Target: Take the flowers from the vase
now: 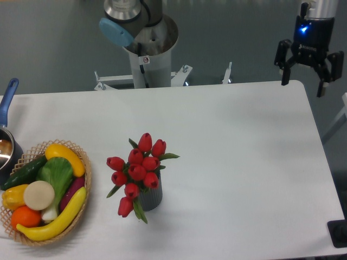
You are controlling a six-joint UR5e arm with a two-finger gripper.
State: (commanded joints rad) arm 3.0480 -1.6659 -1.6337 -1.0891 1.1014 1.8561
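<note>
The flowers (pixel 137 173), a bunch of red closed tulip buds with green leaves, stand in the vase (pixel 151 199), a small dark grey ribbed cylinder, at the front middle-left of the white table (pixel 233 162). My gripper (pixel 303 84) hangs at the far right corner of the table, well away from the flowers, up and to the right. Its two black fingers are spread apart and hold nothing.
A wicker basket (pixel 87 184) of colourful vegetables sits at the front left. A metal pot with a blue handle (pixel 7 103) is at the left edge. The arm's base (pixel 143 49) stands behind the table's far edge.
</note>
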